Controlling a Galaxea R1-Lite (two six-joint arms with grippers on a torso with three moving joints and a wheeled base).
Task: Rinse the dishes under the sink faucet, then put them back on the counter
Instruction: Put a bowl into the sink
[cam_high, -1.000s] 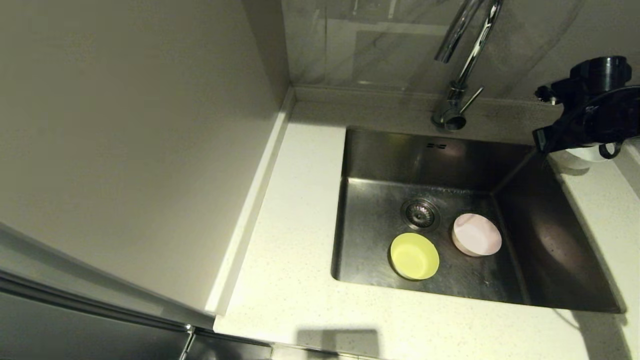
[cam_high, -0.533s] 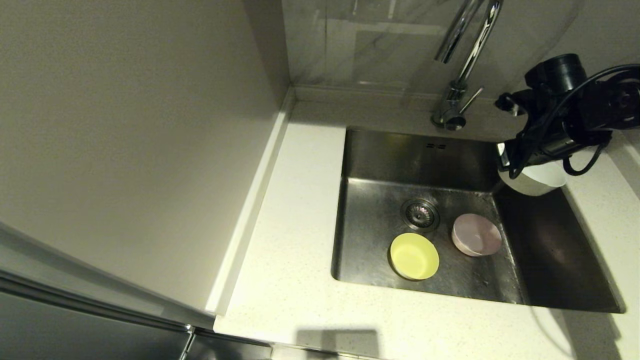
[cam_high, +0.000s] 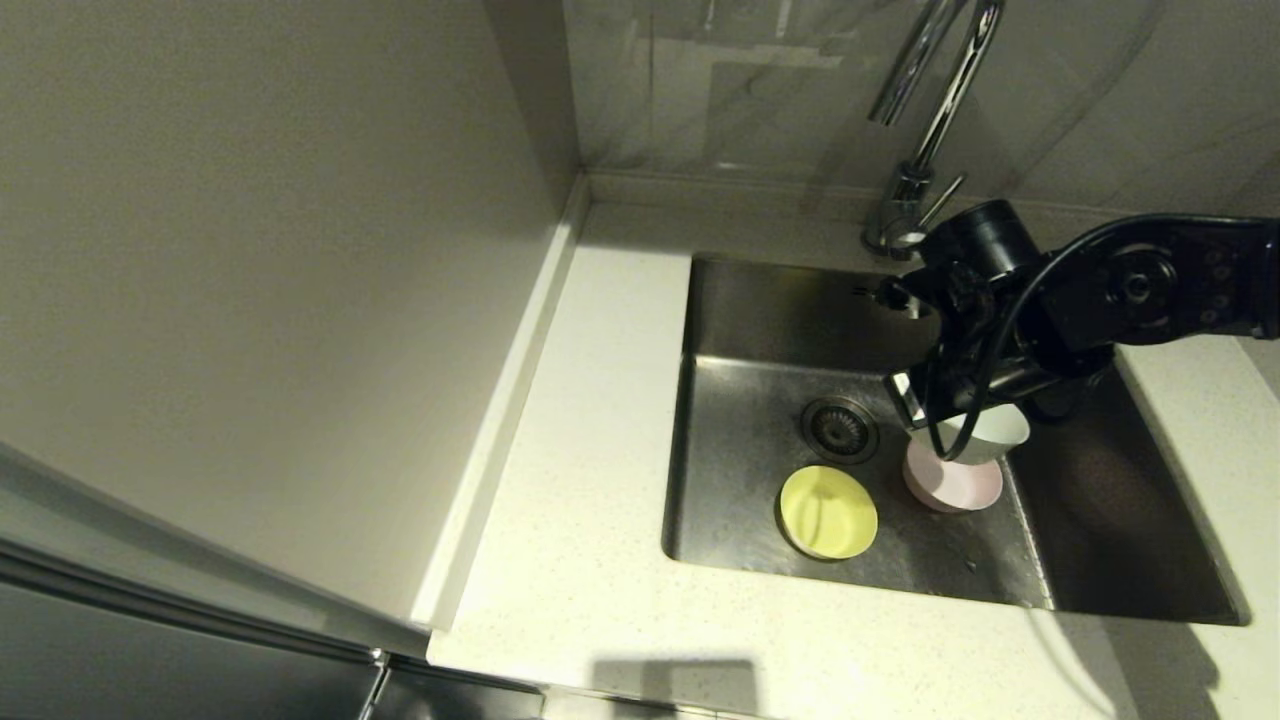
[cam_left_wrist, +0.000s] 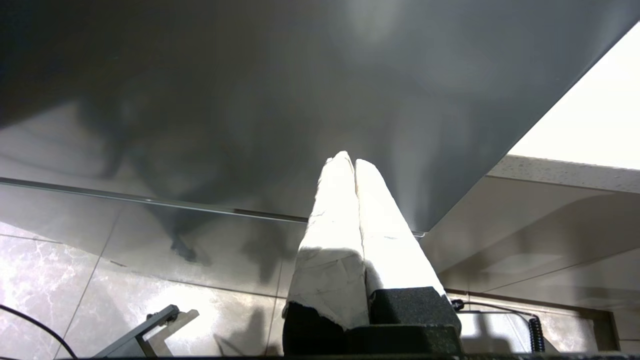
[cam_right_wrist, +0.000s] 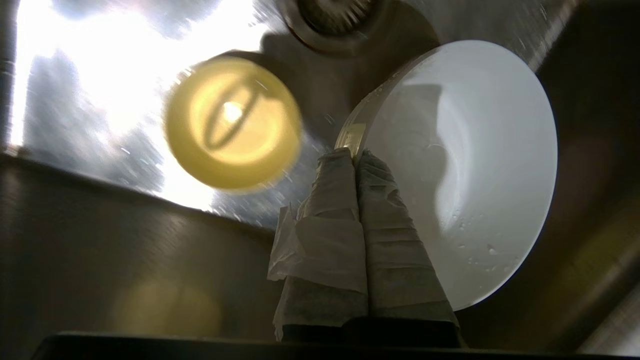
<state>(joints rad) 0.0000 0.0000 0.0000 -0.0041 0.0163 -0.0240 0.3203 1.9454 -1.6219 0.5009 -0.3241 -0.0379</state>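
Head view: the right end effector (cam_high: 925, 400) pinches the white bowl (cam_high: 990, 432) by its rim above the pink bowl (cam_high: 952, 482) in the sink (cam_high: 1100, 520); the faucet (cam_high: 925, 110) stands at twelve o'clock; the left end effector (cam_left_wrist: 350, 165) rests pressed together, off-scene.

Plain beige wall panel (cam_high: 260, 280) left of counter, marbled backsplash (cam_high: 760, 90) behind, dark cabinet front (cam_high: 150, 660) below, tiled floor (cam_left_wrist: 60, 270).
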